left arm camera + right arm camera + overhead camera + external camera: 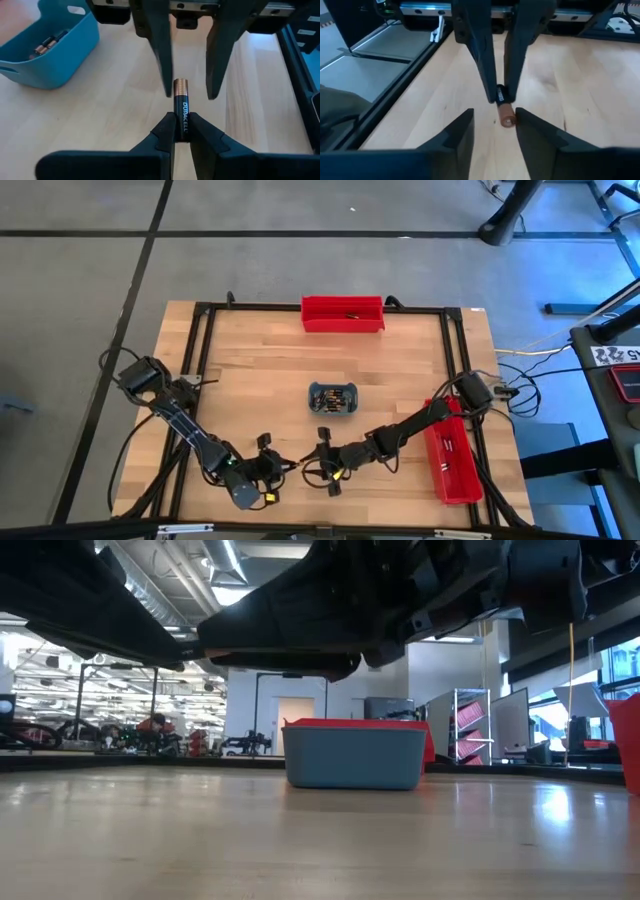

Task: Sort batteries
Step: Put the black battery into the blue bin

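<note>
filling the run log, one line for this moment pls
left gripper shut on Duracell battery | right gripper open around its copper end | handover above table

Two red bins, blue tray

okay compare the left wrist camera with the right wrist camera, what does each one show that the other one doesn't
Only the left wrist view shows the blue tray with loose batteries inside, and the brand lettering on the held battery.

Only the right wrist view shows the copper end face of that battery.

Both show the left claw shut on the battery above the wooden table, with the right claw open, its fingers either side of the copper end.
</note>
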You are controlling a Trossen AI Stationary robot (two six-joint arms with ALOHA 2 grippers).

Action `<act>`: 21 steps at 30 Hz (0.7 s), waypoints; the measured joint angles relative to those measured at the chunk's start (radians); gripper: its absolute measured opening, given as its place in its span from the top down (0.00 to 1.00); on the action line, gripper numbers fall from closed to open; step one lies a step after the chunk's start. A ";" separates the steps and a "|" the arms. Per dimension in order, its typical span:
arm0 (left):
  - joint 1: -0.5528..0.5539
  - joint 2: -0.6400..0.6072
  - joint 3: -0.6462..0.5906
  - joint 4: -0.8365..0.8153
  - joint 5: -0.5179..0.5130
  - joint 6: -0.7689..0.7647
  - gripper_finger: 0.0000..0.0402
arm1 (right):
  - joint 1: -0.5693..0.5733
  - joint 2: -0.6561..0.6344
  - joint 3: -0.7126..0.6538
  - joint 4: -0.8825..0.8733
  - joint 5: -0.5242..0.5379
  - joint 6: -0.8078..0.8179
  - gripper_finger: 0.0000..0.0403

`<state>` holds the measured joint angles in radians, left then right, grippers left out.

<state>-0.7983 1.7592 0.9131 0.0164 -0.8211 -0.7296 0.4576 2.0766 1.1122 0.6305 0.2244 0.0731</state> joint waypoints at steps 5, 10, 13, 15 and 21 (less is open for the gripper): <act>0.015 0.000 0.000 0.007 0.002 -0.002 0.92 | -0.001 0.000 0.000 -0.002 0.016 0.000 0.74; 0.019 -0.001 0.000 0.029 0.002 -0.003 0.92 | -0.001 0.000 0.000 0.001 0.027 0.000 0.82; 0.019 0.000 0.000 0.028 0.004 -0.002 0.92 | -0.001 0.000 0.000 -0.007 0.027 0.000 0.90; 0.019 -0.001 -0.001 0.025 0.004 -0.004 0.91 | 0.000 0.000 0.000 -0.006 0.027 -0.004 0.94; 0.018 -0.002 -0.008 -0.176 -0.005 -0.201 0.74 | 0.001 -0.106 0.000 -0.253 0.214 0.068 0.94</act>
<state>-0.7803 1.7576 0.9047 -0.1595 -0.8257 -0.9303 0.4587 1.9702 1.1126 0.3771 0.4385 0.1409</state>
